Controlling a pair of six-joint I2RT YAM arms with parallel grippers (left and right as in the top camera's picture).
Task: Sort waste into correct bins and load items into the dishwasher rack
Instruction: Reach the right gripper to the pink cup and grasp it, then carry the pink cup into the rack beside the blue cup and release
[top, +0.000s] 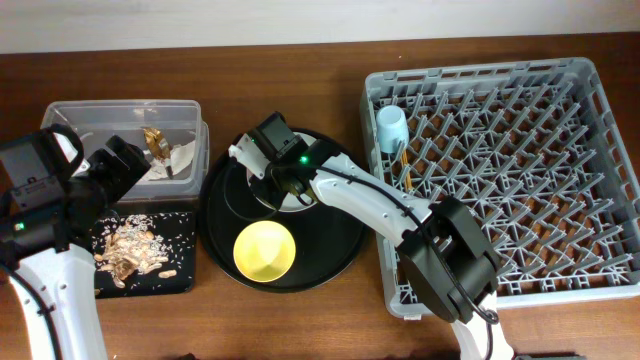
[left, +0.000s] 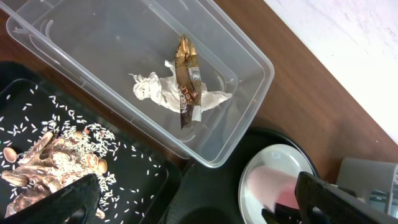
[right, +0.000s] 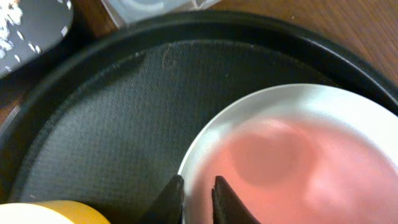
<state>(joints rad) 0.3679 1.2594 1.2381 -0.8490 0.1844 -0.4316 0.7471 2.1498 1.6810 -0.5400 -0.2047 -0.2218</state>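
plate (right: 292, 168) lies on the round black tray (right: 112, 112), my right pincer (right: 198, 196) seemingly clamped on its rim; my left pincer (left: 199, 202) hangs apart. loading looks in hand: next i'd lift it and stand it between the rack (top: 500, 170) pegs.

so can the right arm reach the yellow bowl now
Probably yes, once it releases the plate: the yellow bowl sits uncovered on the round black tray, right beside the right gripper.
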